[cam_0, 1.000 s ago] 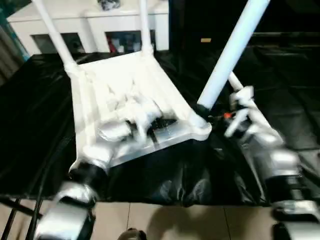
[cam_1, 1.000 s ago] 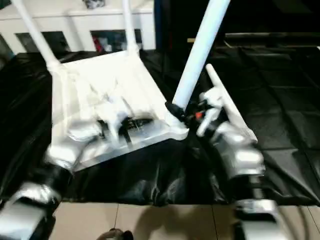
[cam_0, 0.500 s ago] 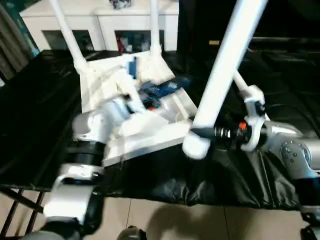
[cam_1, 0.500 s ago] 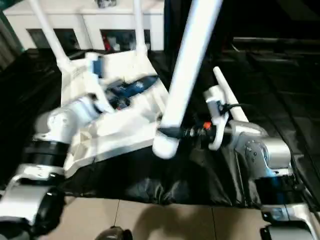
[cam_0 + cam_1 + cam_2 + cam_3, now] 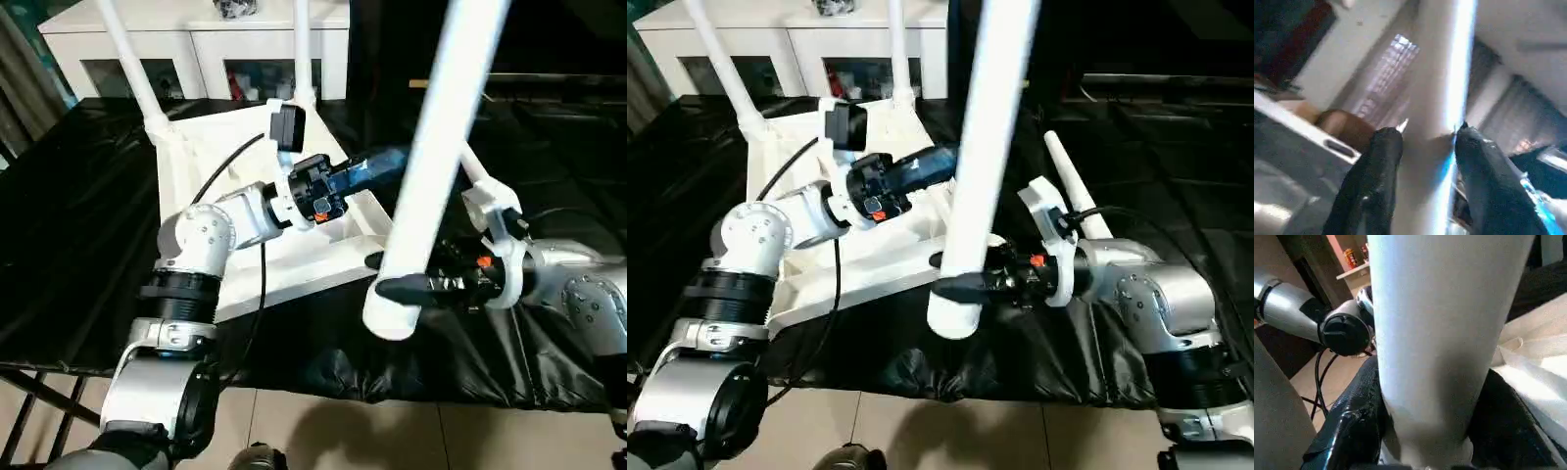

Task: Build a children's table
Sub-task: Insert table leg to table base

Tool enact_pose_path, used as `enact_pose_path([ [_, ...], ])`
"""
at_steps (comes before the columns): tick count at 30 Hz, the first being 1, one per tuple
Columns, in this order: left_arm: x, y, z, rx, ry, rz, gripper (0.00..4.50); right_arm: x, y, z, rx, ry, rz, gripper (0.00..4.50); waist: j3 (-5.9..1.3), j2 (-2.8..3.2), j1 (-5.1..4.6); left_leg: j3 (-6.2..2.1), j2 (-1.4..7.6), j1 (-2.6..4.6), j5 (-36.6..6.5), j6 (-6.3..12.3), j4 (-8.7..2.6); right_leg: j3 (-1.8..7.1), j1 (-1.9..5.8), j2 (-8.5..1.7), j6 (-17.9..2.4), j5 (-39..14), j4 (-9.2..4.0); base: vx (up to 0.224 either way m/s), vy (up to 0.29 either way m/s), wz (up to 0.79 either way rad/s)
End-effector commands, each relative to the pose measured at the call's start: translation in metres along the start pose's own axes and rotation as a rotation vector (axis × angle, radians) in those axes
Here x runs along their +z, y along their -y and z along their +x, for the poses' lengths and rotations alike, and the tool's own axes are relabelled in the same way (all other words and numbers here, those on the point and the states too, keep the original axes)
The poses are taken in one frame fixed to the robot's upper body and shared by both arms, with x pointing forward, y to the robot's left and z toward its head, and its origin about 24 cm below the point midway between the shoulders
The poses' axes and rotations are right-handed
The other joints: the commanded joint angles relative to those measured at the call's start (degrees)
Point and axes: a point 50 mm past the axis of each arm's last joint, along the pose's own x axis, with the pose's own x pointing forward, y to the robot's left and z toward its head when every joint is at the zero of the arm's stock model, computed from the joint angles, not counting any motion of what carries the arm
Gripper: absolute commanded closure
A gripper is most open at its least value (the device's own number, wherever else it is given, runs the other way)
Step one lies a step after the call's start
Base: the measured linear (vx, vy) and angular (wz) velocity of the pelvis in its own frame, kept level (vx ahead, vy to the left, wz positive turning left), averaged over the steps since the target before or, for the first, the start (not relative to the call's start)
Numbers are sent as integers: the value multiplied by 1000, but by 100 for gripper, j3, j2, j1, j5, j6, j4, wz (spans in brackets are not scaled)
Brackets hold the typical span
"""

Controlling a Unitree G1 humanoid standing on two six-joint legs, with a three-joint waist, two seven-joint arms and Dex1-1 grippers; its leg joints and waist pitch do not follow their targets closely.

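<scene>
- The right gripper (image 5: 960,287) is clamped on a white tube leg (image 5: 985,147) near its thick lower end; in the right wrist view its two black fingers (image 5: 1352,426) press against both sides of the tube.
- That leg is a smooth, round, tapered plastic tube, standing almost upright and tilted slightly; its blunt end hangs just off the near right corner of the tabletop (image 5: 323,250), above the black sheet (image 5: 59,245).
- The left gripper (image 5: 1422,142) reaches across the tabletop toward the same leg. In the left wrist view its glossy black fingers (image 5: 1376,166) are spread apart with the pale tube between them; whether they touch it cannot be told.
- The tabletop is white plastic, rectangular, lying underside up with its raised ribs showing, on the crinkled black sheet that covers the bench.
- Two more white legs (image 5: 127,59) rise from round sockets at the tabletop's far corners, each leaning a little.
- Another white leg (image 5: 1073,196) lies flat on the sheet just right of the tabletop, behind the right gripper.
- A white cabinet (image 5: 196,39) with dark openings stands beyond the bench's far edge.
</scene>
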Motion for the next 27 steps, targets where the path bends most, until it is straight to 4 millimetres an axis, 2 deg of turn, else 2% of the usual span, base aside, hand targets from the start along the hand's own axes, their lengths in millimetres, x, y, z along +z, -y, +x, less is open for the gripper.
enact_pose_path([
  [1,-6,7,9,-71,-41,-1,232,-4,1,3,-8,-25,16,259,-425,-168,-11,-44,190,153,-522,575,-289,243,285,-297,-1525,-81,-455,0,0,0],
  [2,-10,8,12,-69,-58,4,232,-7,1,3,-11,-35,28,259,-424,-183,-12,-44,189,155,-518,574,-292,245,289,-300,-1495,-127,-462,0,0,0],
  [9,-22,-3,13,45,-127,38,232,-15,3,3,-19,-110,16,259,-424,-157,-38,-60,204,168,-583,495,-302,253,280,-295,-1412,-191,-479,0,0,0],
  [12,-24,-11,9,116,-110,46,232,-17,5,3,-42,-127,6,259,-434,-167,-50,-52,186,157,-526,508,-285,253,296,-297,-1452,-6,-461,0,0,0],
  [19,-25,-7,4,116,-90,54,232,-22,13,2,-134,-139,-14,259,-446,-172,-55,-62,192,148,-466,588,-274,245,297,-306,-1515,73,-441,0,0,0],
  [21,-26,-10,2,166,-93,97,194,-23,19,2,-187,-146,-28,259,-436,-169,-79,-51,184,151,-497,582,-274,248,285,-296,-1502,28,-454,0,0,0],
  [22,-26,-11,2,180,-94,108,194,-24,19,2,-197,-147,-32,259,-434,-169,-83,-58,194,169,-538,535,-285,249,283,-289,-1469,-76,-462,0,0,0],
  [23,-26,-15,0,248,-105,164,190,-23,23,2,-231,-143,-42,259,-432,-201,-85,-54,193,167,-551,533,-289,250,288,-288,-1458,-100,-471,0,0,0],
  [24,-25,-17,-2,302,-108,212,179,-22,26,2,-274,-128,-55,259,-431,-181,-85,-68,213,171,-574,502,-298,257,276,-297,-1433,-126,-468,0,0,0],
  [27,-24,-17,-5,352,-109,266,147,-20,29,2,-324,-106,-74,259,-437,-186,-86,-63,211,165,-534,485,-299,262,289,-301,-1410,-33,-450,0,0,0],
])
